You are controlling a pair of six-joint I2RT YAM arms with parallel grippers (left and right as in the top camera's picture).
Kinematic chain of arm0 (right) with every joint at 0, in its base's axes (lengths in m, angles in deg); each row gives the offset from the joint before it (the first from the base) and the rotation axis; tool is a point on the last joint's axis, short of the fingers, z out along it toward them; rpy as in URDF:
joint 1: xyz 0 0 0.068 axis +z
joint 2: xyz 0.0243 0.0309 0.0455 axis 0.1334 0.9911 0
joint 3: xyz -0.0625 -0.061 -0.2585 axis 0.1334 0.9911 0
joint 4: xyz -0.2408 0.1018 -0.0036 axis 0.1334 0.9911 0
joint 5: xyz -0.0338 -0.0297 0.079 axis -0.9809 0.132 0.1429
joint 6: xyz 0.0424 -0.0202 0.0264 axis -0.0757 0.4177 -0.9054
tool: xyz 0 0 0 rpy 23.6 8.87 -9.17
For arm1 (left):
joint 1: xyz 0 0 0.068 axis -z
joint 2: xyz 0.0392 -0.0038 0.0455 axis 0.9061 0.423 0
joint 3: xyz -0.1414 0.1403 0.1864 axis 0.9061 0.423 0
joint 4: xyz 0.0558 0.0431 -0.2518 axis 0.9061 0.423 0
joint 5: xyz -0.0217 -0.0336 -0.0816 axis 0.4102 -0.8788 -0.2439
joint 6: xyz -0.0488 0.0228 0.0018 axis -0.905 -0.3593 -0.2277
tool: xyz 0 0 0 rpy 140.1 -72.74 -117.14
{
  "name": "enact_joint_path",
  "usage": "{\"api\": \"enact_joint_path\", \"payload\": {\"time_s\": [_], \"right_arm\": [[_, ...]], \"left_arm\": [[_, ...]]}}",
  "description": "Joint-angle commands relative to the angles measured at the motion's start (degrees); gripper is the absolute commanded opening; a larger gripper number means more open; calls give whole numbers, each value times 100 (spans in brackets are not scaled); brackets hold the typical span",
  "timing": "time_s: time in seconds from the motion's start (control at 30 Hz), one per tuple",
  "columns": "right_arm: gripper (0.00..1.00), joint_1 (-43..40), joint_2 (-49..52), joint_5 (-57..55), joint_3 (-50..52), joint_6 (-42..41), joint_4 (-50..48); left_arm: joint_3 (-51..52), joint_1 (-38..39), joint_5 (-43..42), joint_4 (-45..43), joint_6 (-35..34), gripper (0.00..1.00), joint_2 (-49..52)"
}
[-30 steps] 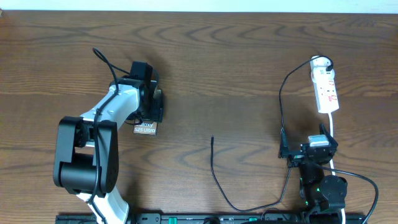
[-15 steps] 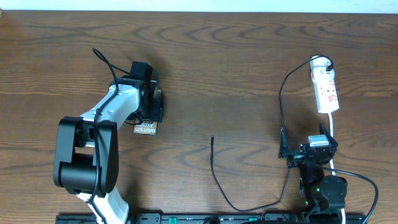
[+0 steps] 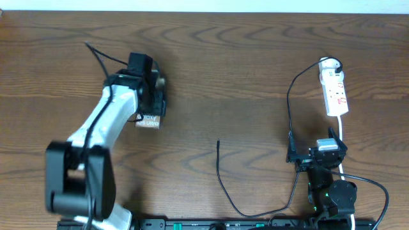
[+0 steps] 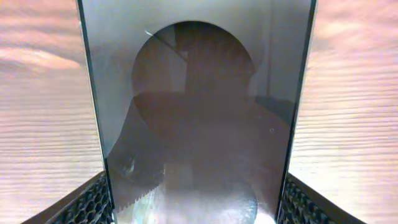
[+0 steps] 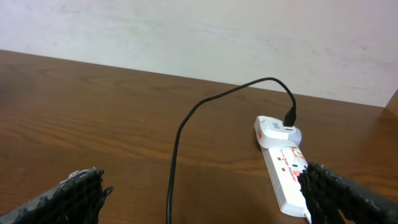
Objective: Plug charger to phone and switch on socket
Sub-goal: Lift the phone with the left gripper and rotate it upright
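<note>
On a brown wooden desk (image 3: 255,64), the left fingers (image 4: 93,202) clamp the phone (image 4: 199,124); the right fingers (image 5: 81,193) stand wide and empty near the socket (image 3: 335,89), the charger (image 3: 218,160) tip lying mid-desk.

Dark brown wood grain is seen across the table (image 3: 255,64); the socket (image 3: 335,92) is shown white with red marks, the charger (image 3: 218,153) black, the phone (image 4: 199,124) dark and glossy.
</note>
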Motion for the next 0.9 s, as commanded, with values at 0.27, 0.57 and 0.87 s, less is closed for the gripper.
{"api": "enact_joint_path", "payload": {"time_s": [0.27,0.57,0.87], "right_arm": [[99,-24,-4,-39,4,66,26],[99,-24,-4,-39,4,66,26],[99,-24,-4,-39,4,66,26]], "left_arm": [[-225,7,-1064,538,-962,31,-1193],[-225,0,-3056,621,-4026,29,-1453],[-225,-4,-5399,634,-6544,7,-1453]]}}
